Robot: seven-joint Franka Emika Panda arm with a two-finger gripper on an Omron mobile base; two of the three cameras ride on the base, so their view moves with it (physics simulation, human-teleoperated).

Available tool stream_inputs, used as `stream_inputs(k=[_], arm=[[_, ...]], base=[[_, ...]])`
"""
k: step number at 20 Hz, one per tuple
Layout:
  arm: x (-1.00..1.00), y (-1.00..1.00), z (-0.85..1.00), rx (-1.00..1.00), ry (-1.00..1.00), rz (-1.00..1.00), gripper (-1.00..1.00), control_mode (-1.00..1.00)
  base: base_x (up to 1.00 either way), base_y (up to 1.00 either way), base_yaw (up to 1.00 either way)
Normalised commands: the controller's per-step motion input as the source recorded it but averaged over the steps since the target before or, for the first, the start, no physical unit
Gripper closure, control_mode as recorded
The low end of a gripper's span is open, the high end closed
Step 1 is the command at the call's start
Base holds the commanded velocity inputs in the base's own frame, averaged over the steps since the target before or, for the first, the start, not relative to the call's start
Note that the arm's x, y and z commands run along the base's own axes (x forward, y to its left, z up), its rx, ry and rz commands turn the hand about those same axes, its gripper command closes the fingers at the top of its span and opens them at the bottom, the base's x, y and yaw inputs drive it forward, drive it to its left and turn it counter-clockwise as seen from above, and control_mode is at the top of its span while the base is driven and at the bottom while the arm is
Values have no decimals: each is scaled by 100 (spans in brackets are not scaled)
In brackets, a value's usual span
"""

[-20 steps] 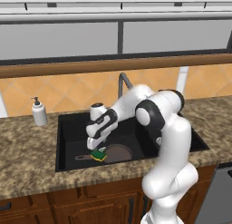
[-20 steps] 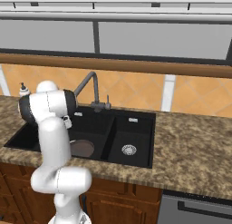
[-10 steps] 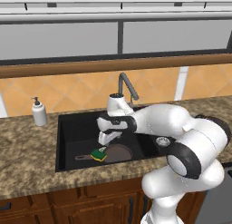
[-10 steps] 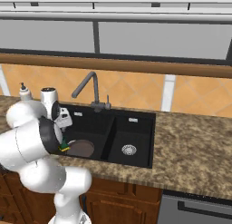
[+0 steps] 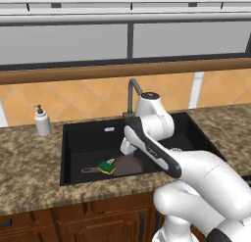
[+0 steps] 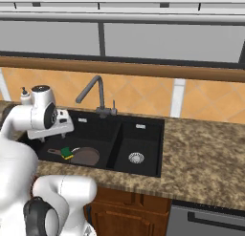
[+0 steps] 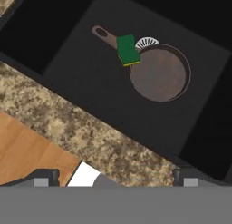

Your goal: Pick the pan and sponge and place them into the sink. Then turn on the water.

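The pan lies flat in the large basin of the black sink. Its handle points away from the small basin. The sponge rests green side up where the handle meets the pan's rim. My gripper hangs high above the sink's front edge, open, with nothing between its fingertips. In the base views the hand only appears beside the faucet. No stream of water comes from the spout.
A white soap dispenser stands on the granite counter to the sink's left. The small basin has a round metal drain. My own arm crosses in front of the sink's right half in the left base view.
My hand has risen from the sponge and drifted away from the faucet, while the arm's elbow has swung forward toward the cameras. Pan and sponge stay put.
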Motion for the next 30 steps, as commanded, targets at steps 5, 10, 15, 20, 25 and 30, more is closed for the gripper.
stream_inputs(k=[5, 10, 15, 20, 25, 30], arm=[[-32, -42, 100, -2, 5, -10, -100, -100], [-6, -30, 60, -2, 15, -10, -100, -100], [2, -1, 0, -1, 0, -1, -100, -100], [0, -45, 0, 3, 0, -5, -100, -100], [22, -93, -1, 7, 0, -18, -100, -100], [68, -100, -12, 5, 0, -31, -100, -100]], base=[[0, 0, 0], [0, 0, 0], [0, 0, 0], [0, 0, 0], [0, 0, 0], [0, 0, 0]])
